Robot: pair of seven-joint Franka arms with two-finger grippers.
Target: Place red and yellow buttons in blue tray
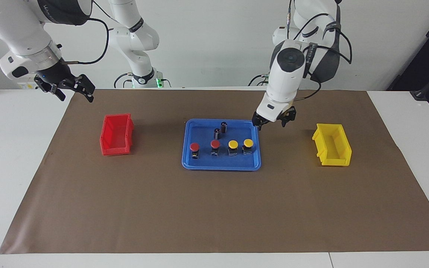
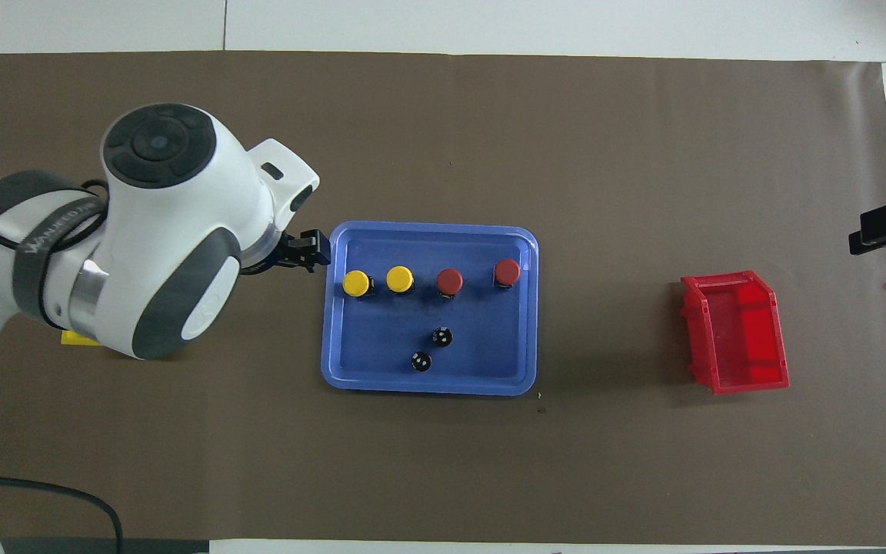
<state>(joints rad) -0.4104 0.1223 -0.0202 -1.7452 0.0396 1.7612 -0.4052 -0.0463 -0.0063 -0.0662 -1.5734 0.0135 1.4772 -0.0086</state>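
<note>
A white table [image 1: 13, 156] is covered by a wide brown mat [image 1: 214, 208], with a plain pale wall above it where the two robot arms stand. Toward the right arm's end of the table sits a small deep red bin [image 1: 116, 134], and toward the left arm's end a small deep yellow bin [image 1: 332, 144]. Between them lies the blue tray [image 1: 222, 166], wide and shallow with rounded corners. In it four push-buttons stand upright in a row on black bases: two red buttons [image 1: 194, 147] and two yellow buttons [image 1: 248, 143]. Nearer to the robots, also in the tray, stand two dark cylinders [image 1: 223, 127]. The right gripper [image 1: 73, 88] waits in the air over the mat's short edge, fingers spread, holding nothing. The left gripper [image 1: 273, 122] hangs over the mat just beside the tray's edge, fingers spread apart and empty, touching nothing.
</note>
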